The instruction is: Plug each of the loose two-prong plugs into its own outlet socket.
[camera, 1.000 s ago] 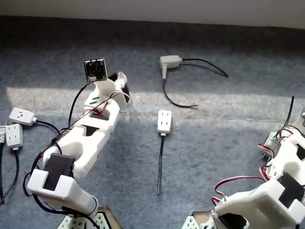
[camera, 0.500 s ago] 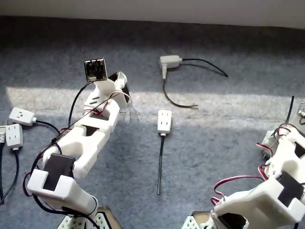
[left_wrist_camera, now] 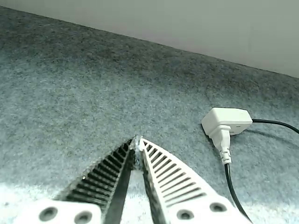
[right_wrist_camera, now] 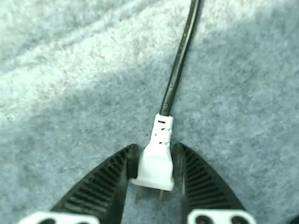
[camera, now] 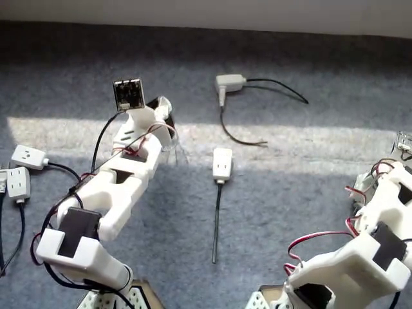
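The right gripper (right_wrist_camera: 155, 148) is clamped on a white two-prong plug (right_wrist_camera: 156, 163), with one finger pressed against each side of its body. The prongs (right_wrist_camera: 160, 198) stick out of the plug's end back toward the wrist. Its black cord (right_wrist_camera: 180, 60) runs away from the gripper across the grey carpet (right_wrist_camera: 70, 93).

In the high view the right arm (camera: 380, 219) stands at the near right with its wrist out by the right edge. The held plug is therefore well to the right of the middle socket (camera: 222, 163) and apart from it. That socket lies flat on the carpet near the middle, and a dark lead (camera: 216, 219) runs from it toward the near side.

The left gripper (left_wrist_camera: 138, 142) has its fingers together, tips touching, with nothing between them. It is over the carpet to the far left of the middle socket and does not touch it.

To the right of the left gripper, a white block (camera: 230, 82) lies on the carpet at the far side. One black cord leaves it to the right, and a smaller white piece with its own cord curves from it toward the near side. That piece is a plug seated in the block.

At the left edge lie a far-left socket (camera: 29, 156) and, just nearer, a near-left socket (camera: 18, 182), both with dark leads.
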Controlling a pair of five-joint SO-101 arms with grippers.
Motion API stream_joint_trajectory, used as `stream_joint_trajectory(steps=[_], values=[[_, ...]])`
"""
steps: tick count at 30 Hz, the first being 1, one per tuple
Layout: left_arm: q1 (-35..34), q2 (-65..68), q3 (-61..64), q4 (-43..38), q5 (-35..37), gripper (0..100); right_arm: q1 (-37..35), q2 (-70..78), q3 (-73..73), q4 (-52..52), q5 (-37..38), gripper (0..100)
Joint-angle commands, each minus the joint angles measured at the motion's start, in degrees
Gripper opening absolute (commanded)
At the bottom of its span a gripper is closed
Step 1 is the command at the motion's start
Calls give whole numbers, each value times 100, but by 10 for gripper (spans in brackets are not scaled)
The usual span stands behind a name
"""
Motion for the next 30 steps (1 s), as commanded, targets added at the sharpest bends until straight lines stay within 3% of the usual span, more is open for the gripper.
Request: stream_joint_trajectory(steps=[1, 9, 17, 21, 30], values=[[92, -22, -101, -9, 0, 6, -13, -48, 31, 92, 26, 138], [92, -22, -101, -9, 0, 6, 4, 136, 57, 127, 26, 139], [92, -22, -101, -9, 0, 6, 189, 119, 13, 330, 18, 217], [92, -22, -101, -9, 0, 6, 374, 127, 13, 321, -484, 217], [92, -22, -101, -9, 0, 6, 409, 136, 40, 347, -853, 216]])
